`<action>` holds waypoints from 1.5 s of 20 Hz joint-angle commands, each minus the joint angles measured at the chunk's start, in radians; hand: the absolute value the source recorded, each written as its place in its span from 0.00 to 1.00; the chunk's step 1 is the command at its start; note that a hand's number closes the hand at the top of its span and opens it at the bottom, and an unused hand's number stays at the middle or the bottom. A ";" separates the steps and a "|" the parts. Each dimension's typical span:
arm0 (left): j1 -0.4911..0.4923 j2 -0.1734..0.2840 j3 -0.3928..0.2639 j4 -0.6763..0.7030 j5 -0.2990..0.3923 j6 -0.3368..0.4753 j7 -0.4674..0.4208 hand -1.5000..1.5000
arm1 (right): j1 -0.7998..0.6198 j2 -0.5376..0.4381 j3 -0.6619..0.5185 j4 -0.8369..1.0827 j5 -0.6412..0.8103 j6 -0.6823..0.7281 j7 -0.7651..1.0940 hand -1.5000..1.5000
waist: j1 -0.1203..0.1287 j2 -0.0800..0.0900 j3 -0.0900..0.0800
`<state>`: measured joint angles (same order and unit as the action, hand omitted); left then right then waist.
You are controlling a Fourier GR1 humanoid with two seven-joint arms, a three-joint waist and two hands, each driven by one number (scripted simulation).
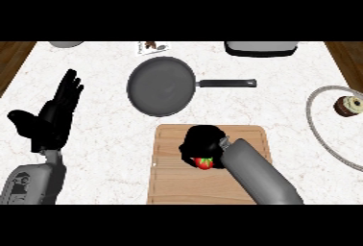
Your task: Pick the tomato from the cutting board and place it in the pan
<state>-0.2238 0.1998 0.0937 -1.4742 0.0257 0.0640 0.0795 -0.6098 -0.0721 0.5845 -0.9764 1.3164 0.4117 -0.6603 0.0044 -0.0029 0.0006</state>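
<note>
A red tomato [205, 163] with a green stem lies on the wooden cutting board [177, 185], mostly hidden under my right hand [202, 141]. That hand's fingers curl down over the tomato. The dark grey pan [161, 86] stands just beyond the board, its black handle [227, 83] pointing right. My left hand [53, 113] rests open at the left side of the counter, fingers up, far from the board.
A plate [319, 122] with a chocolate cupcake [349, 106] sits at the right edge. A grey appliance [260, 47] stands at the back right, a small packet [153, 47] at the back centre, and a grey object [66, 44] at the back left.
</note>
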 commanded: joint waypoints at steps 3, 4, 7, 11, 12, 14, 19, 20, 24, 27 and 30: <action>-0.008 0.013 0.008 0.036 -0.002 -0.025 -0.021 0.50 | 0.050 0.069 0.004 -0.139 -0.111 0.058 0.224 1.00 | 0.005 0.000 -0.001; -0.053 -0.002 -0.008 0.011 -0.012 0.001 0.027 0.50 | 0.065 0.070 -0.009 -0.114 -0.142 0.028 0.337 1.00 | 0.015 0.001 0.000; -0.021 -0.027 -0.020 0.035 -0.009 -0.004 -0.007 0.50 | 0.127 0.071 -0.026 -0.162 -0.191 -0.001 0.553 1.00 | 0.019 -0.008 0.000; -0.019 -0.016 -0.014 0.030 -0.004 -0.010 0.004 0.50 | 0.130 0.072 -0.005 -0.280 -0.231 -0.161 0.751 1.00 | 0.046 -0.023 0.003; -0.034 -0.007 -0.017 0.043 -0.012 -0.017 -0.001 0.50 | 0.127 0.072 0.020 -0.315 -0.241 -0.219 0.794 1.00 | 0.046 -0.015 0.003; -0.036 -0.020 -0.032 0.043 -0.021 -0.011 -0.002 0.50 | 0.124 0.072 0.053 -0.384 -0.272 -0.291 0.904 1.00 | 0.051 -0.016 0.003; -0.064 -0.028 -0.047 0.037 -0.020 -0.017 0.016 0.50 | 0.078 0.072 0.162 -0.507 -0.365 -0.449 1.207 1.00 | 0.077 -0.009 0.000; -0.057 -0.028 -0.042 0.048 -0.019 -0.014 0.013 0.50 | 0.060 0.072 0.196 -0.534 -0.345 -0.480 1.274 1.00 | 0.075 -0.011 -0.001; -0.080 -0.031 -0.058 0.047 -0.030 -0.019 0.013 0.50 | -0.064 0.072 0.249 -0.503 -0.396 -0.612 1.496 1.00 | 0.096 0.004 -0.002; -0.089 -0.032 -0.044 0.068 -0.018 -0.024 -0.009 0.50 | -0.177 0.072 0.244 -0.478 -0.466 -0.724 1.603 1.00 | 0.092 0.009 -0.003; -0.083 -0.051 -0.056 0.066 -0.029 -0.011 -0.023 0.50 | -0.246 0.072 0.227 -0.413 -0.548 -0.885 1.639 1.00 | 0.088 0.013 -0.002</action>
<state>-0.3084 0.1586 0.0397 -1.4172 -0.0026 0.0525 0.0750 -0.7491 -0.0001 0.8026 -1.4454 0.8368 -0.3224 0.8702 0.0954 0.0056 -0.0009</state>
